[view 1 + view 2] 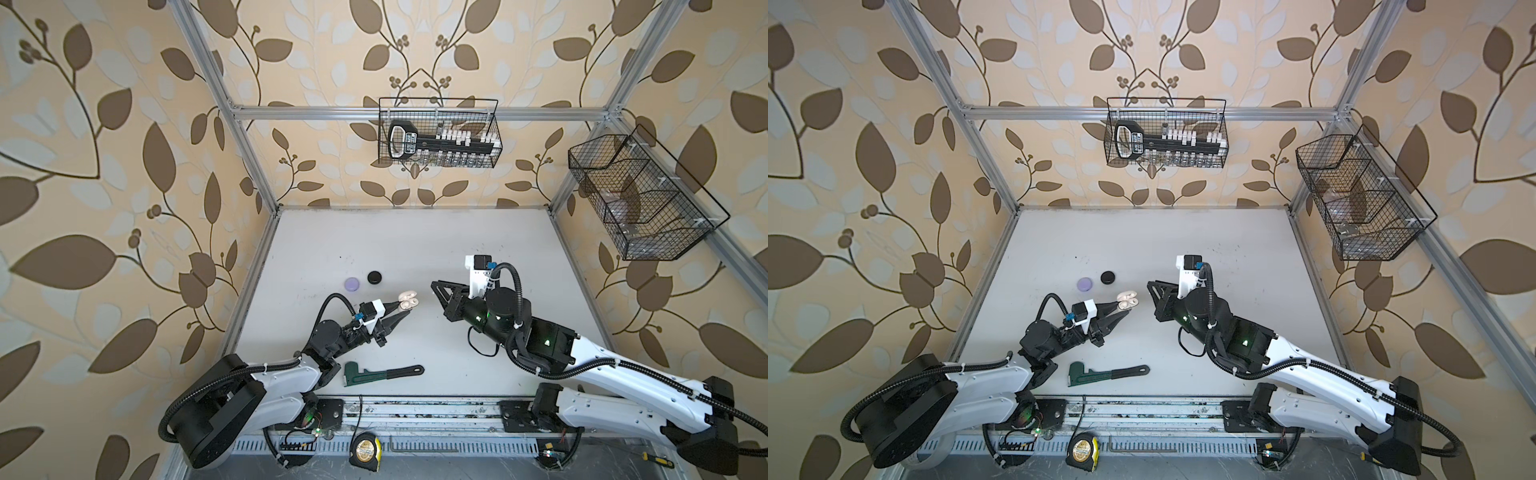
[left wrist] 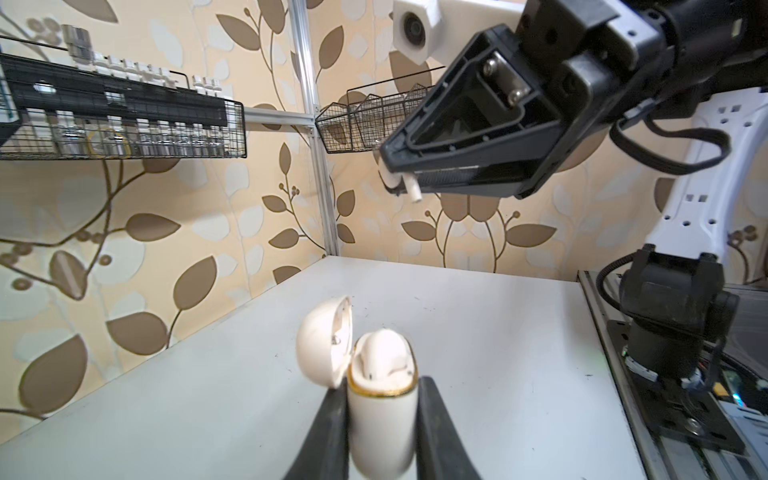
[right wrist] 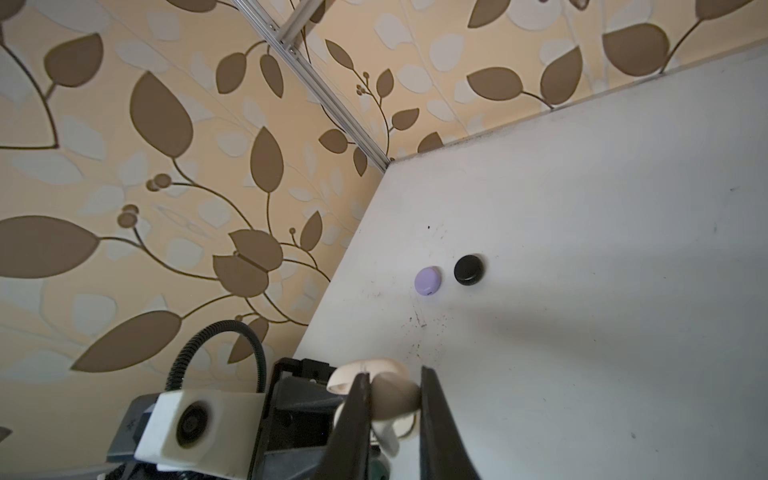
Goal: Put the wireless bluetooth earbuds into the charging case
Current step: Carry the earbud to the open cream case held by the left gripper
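White stemmed earbud, cream gold-rimmed case, hinged open

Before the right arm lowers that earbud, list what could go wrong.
The white earbud is pinched at the very tip of the right jaws, stem sticking out; it may twist or drop on contact. A second earbud already seems seated in the charging case, and its open lid stands right beside the opening, so the jaws could bump it. The left jaws clamp only the case's smooth sides; a downward push might slide it.
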